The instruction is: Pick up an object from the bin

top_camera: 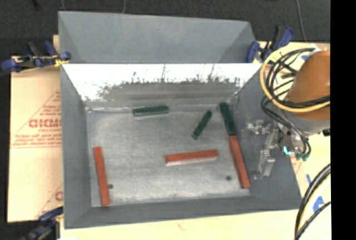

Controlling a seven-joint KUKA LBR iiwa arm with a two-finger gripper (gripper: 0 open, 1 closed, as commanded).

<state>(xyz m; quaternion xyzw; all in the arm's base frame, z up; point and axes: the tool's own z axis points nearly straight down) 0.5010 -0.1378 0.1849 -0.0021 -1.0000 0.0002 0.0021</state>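
Note:
My gripper (266, 154) hangs over the bin's sloping right wall, just right of a long red bar (239, 162) that lies along the foot of that wall. Nothing shows in the gripper. A dark green bar (227, 118) lies above the red one, against the same wall. A second dark green bar (202, 124) lies tilted a little further left. Another red bar (192, 158) rests almost level in the middle of the floor.
A third red bar (100, 175) lies along the left wall. One more dark green bar (151, 111) lies level near the back wall. The arm with its orange cover and cables stands over the bin's right rim.

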